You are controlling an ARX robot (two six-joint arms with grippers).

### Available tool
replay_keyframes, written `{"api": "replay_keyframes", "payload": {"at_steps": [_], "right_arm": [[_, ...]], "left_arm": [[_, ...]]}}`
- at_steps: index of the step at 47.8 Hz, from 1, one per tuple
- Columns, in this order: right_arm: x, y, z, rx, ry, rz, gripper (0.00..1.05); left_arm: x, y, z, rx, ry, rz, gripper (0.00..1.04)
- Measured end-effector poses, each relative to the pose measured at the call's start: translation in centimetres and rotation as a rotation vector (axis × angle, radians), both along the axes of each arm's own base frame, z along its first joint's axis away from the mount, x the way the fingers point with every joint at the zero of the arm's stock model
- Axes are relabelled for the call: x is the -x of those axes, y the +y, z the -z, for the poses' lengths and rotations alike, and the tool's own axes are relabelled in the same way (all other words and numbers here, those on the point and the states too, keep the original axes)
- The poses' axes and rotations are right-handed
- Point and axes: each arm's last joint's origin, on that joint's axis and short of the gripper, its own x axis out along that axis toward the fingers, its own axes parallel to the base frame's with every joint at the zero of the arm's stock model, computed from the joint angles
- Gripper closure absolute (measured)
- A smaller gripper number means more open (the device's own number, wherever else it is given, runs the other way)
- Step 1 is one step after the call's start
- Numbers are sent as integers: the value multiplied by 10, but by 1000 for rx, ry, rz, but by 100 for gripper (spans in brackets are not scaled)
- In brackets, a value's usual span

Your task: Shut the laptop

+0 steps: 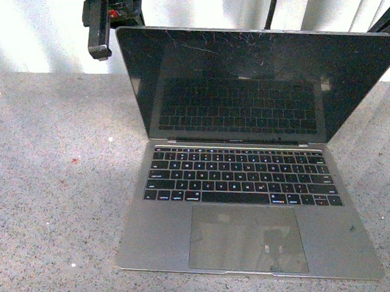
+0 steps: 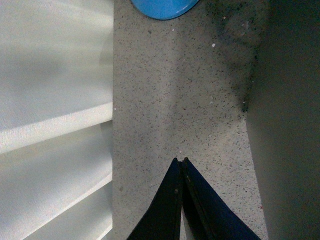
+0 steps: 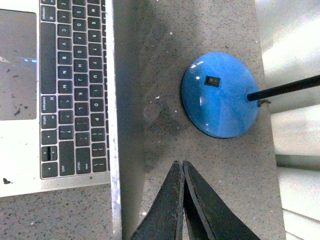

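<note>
Laptop [image 1: 244, 183] lid probably light and stiff-hinged, glass fragile: push top edge; left gripper [image 2: 180, 163] and right gripper [image 3: 181, 165] both closed, empty.

A grey speckled stone countertop [image 1: 54, 157] spreads beneath the left gripper [image 2: 181, 161] and the right gripper [image 3: 182, 164]. Ahead of the right gripper's tips and a little to one side, a glossy blue domed lamp base [image 3: 220, 95] sits on it, with a black rocker switch [image 3: 213, 80] and a thin black pole [image 3: 285, 87]. White pleated blinds [image 2: 50, 100] hang past the counter's edge beside the left gripper, lit in bright bands.
</note>
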Motion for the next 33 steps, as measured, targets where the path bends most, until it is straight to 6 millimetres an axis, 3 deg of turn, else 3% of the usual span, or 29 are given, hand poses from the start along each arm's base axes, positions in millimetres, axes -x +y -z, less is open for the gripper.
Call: {"api": "replay_keyframes", "payload": {"at_steps": [33], "right_arm": [[36,-3,11,63,67,-64,102]], "left_arm": [[39,4,19,-36,-65,137,101]]}}
